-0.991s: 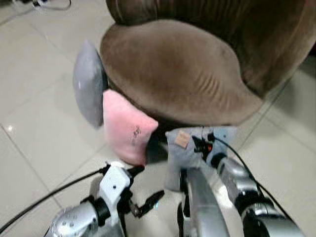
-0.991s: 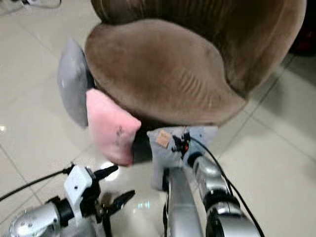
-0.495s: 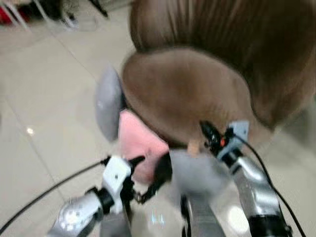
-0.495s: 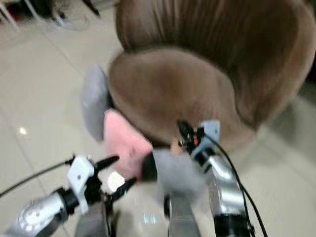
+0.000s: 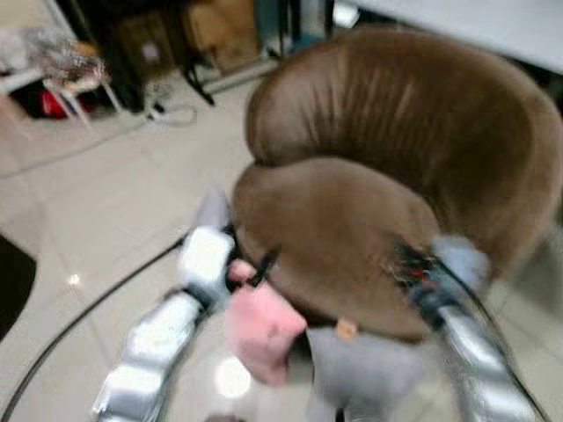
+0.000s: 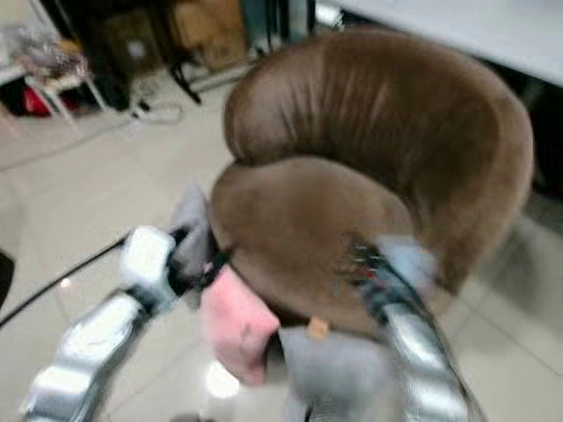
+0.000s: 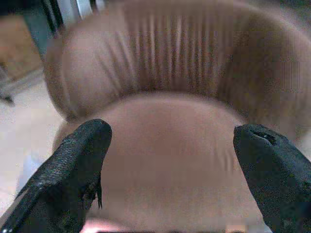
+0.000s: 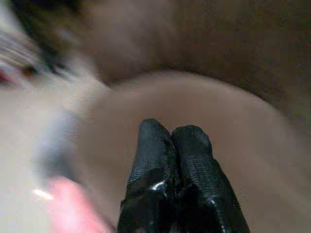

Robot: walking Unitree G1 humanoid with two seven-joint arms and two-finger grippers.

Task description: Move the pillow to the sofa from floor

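A brown round sofa [image 5: 369, 158] stands ahead. Against its base on the floor lean a pink pillow [image 5: 259, 325], a grey pillow with a tan tag [image 5: 361, 374] and another grey pillow [image 5: 214, 211]. My left gripper [image 7: 170, 141] is open and holds nothing, at the seat's front left rim above the pink pillow [image 5: 251, 261]. Raised over the front of the seat, my right gripper [image 8: 172, 133] has its fingers pressed shut with nothing seen between them. The views are blurred.
Pale floor tiles [image 5: 97, 202] spread to the left. Boxes [image 5: 211, 26], a white rack [image 5: 53, 70] and a power strip with cables [image 5: 171, 114] sit at the back left. A dark object [image 5: 13, 281] is at the left edge.
The camera has risen and tilted up, showing the whole sofa. Both arms have lifted from near the floor to the seat's front rim. The pillows still lean against the base.
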